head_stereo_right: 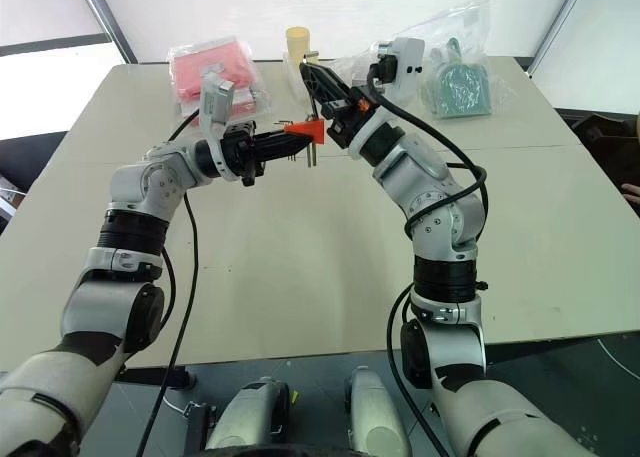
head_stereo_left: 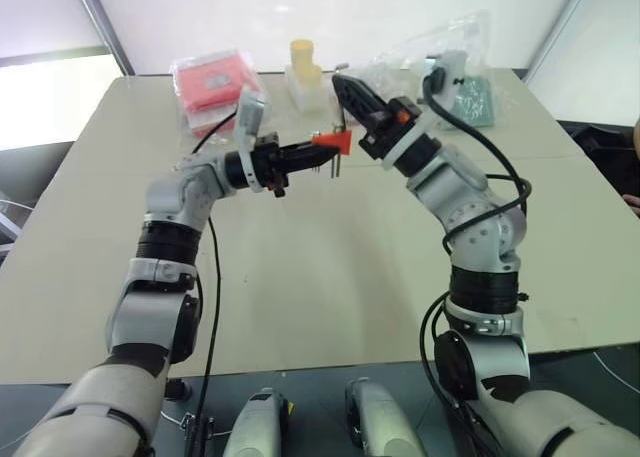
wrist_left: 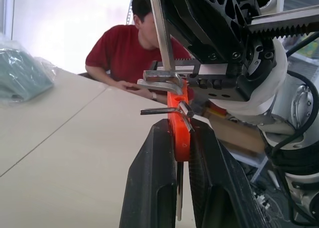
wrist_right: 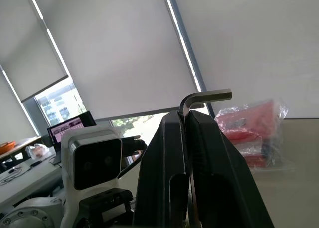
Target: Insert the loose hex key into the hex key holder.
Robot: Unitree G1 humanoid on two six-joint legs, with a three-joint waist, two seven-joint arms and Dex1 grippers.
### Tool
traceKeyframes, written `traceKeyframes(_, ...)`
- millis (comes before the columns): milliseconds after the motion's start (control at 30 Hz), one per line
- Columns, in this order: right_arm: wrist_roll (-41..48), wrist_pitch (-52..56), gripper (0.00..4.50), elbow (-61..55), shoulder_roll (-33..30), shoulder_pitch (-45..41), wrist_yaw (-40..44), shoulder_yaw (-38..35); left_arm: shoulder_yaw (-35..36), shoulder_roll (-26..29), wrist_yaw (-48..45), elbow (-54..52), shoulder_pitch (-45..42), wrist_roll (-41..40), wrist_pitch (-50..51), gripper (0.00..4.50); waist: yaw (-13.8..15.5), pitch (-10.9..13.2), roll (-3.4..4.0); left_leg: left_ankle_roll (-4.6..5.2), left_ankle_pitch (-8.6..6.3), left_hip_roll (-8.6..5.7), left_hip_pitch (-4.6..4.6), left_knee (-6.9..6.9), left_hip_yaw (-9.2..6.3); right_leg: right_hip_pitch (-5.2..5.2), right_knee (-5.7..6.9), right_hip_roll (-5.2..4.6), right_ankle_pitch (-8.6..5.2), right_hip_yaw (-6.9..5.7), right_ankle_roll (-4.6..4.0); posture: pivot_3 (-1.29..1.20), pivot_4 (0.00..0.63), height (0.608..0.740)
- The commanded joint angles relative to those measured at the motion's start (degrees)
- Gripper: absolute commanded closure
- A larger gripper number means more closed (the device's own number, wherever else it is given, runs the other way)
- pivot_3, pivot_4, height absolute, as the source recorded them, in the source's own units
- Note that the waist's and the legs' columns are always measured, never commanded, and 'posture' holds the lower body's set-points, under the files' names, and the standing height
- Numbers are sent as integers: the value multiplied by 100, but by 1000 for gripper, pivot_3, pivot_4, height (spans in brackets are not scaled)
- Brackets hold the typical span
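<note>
My left gripper [head_stereo_left: 318,149] is shut on the hex key holder [head_stereo_left: 332,141], a small orange block held above the middle of the table with thin dark keys poking out of it. In the left wrist view the holder [wrist_left: 179,133] stands clamped between the two black fingers. My right gripper [head_stereo_left: 342,80] hovers just above and behind it, shut on the loose hex key [wrist_right: 207,95], whose bent end sticks out past the fingertips. The key's straight shaft [wrist_left: 160,33] comes down to the holder's top edge; whether it sits in a slot I cannot tell.
At the table's far side lie red packets in a clear bag [head_stereo_left: 212,82], a yellow piece on a pale block [head_stereo_left: 303,57] and a teal item in a clear bag [head_stereo_right: 458,85]. A person in a red shirt [wrist_left: 124,51] leans at the table [head_stereo_left: 330,277].
</note>
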Motion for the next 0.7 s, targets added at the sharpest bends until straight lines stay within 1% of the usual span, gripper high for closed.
traceKeyframes(33,110,-125,4451,-222,-15,-47,-6,-34,243,27,53,-17,-216,-40,-151,4500,-1,0,0,0,0,0,0,0,0,0,0,0,0,0,0,0,150,739)
traceKeyframes(700,116,-215,4451,-156,-78,-93,-8,-83,219,54,-10,-6,-122,60,-147,4500,0,0,0,0,0,0,0,0,0,0,0,0,0,0,0,0,150,739)
